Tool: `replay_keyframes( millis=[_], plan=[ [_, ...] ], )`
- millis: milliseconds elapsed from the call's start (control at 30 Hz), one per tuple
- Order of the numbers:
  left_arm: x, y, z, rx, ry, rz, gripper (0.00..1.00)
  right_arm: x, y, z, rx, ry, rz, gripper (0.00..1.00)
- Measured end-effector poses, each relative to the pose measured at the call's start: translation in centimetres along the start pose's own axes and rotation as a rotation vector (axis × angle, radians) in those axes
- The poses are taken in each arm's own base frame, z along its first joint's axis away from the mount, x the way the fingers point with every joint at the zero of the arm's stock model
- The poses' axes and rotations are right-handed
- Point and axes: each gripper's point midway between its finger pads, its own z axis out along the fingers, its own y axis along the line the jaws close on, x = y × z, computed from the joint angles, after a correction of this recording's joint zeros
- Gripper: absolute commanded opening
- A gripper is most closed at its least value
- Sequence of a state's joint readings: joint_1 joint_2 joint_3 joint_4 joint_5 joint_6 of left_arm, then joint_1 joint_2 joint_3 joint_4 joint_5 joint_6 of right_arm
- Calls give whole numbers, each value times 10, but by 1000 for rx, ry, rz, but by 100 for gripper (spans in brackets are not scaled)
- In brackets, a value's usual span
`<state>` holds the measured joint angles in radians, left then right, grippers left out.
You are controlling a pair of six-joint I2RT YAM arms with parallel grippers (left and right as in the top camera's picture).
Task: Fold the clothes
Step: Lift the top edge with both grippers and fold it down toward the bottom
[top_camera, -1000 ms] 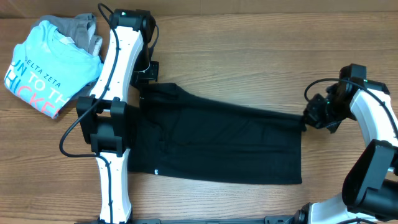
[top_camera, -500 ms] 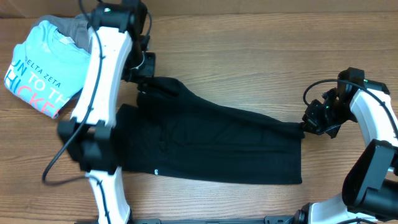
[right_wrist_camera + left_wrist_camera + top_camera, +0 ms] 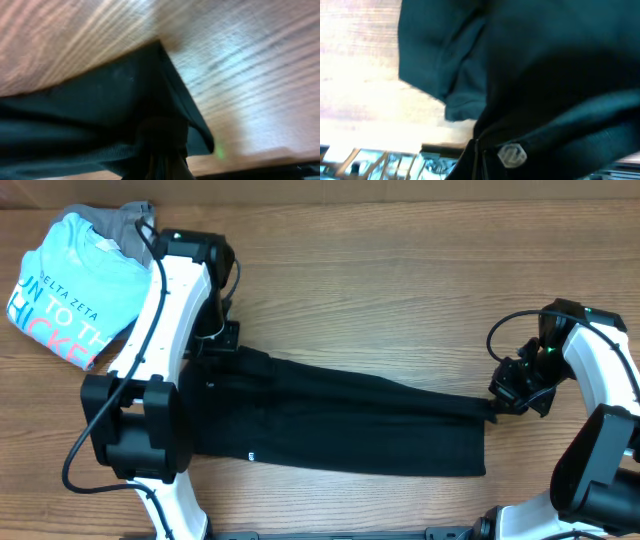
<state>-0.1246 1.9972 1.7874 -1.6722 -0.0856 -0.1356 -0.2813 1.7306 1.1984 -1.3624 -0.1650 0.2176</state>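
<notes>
Where pinched between closed fingers at either end, pulled into a long band with shallow creases: black joggers (image 3: 350,415), soft matte knit, spanning from left gripper (image 3: 218,348) to right gripper (image 3: 495,398). Left gripper clamped tight on one far corner of the joggers, cloth bunched in folds right at the fingertips and, seen from the left wrist, hanging past them in a loose rounded flap. Right gripper likewise closed hard on the opposite far corner, fabric drawn to a sharp point at the grip, finely ribbed cloth just beside the fingers in the right wrist view. Near edge of the joggers lying flat on the table (image 3: 380,280), closer to the arm bases than either gripper; tiny white label (image 3: 251,457) on that edge, toward the left gripper's side. Tabletop of smooth pale brown wood-grain, long streaks running side to side, washed out by glare under both wrists. Outward of the left gripper, well apart from the black cloth: folded light blue T-shirt (image 3: 70,290) with white and pink lettering, crumpled grey garment (image 3: 125,220) touching its far side. Past the table's edge in the left wrist view, only a bluish blur.
</notes>
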Motion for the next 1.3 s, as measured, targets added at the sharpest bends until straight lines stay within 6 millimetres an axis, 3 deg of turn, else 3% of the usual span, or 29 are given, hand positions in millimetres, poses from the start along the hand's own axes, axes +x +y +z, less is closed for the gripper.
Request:
replay_keyframes(
  millis=[333, 467, 600, 833, 1100, 1300],
  plan=[
    [6, 24, 4, -8, 26, -75, 4, 1, -8, 0, 45, 1, 18, 4],
    [18, 30, 4, -3, 31, -90, 4, 9, -12, 9, 54, 32, 25, 4],
    [33, 29, 17, -9, 85, -91, 4, 18, -17, 19, 65, 68, 36, 5],
    [44, 29, 36, -23, 147, -88, 4, 17, -20, 24, 78, 61, 68, 53],
    [44, 30, 36, -29, 148, -97, 4, -2, -28, 22, 35, 1, 141, 61],
    [44, 30, 36, -32, 147, -106, 4, -10, -9, 28, -61, -26, 96, 59]
  ],
)
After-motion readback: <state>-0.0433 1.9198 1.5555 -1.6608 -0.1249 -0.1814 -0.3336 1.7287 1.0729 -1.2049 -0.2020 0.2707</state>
